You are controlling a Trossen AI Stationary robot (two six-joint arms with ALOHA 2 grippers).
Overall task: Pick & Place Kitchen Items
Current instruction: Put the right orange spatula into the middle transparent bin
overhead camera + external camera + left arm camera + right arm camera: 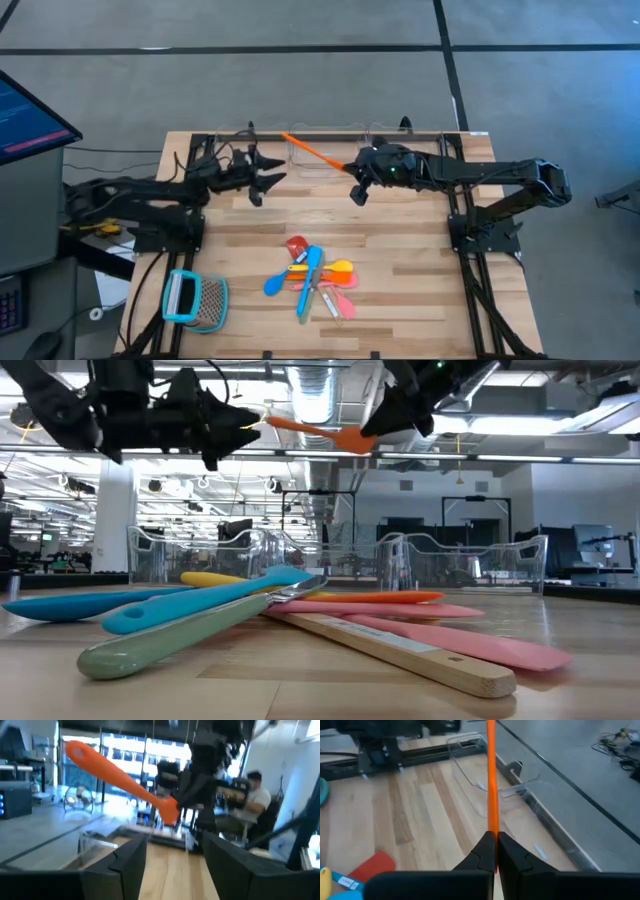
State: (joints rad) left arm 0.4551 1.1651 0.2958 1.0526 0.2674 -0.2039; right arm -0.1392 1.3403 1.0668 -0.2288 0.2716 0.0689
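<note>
Wooden table [400, 250], clear bins [310, 150] along its far edge. Right gripper [358, 192] clamped on orange spatula [312, 151], which sticks out over the bins toward left gripper [262, 184], jaws wide, empty. Right wrist view shows fingers pinched on the handle. Remaining utensils [315, 280] piled well below both grippers.

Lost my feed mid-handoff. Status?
Right gripper shut on orange utensil, held above clear bins. Left gripper open, empty, close by. Remaining utensils piled mid-table. Nothing in the way.
</note>
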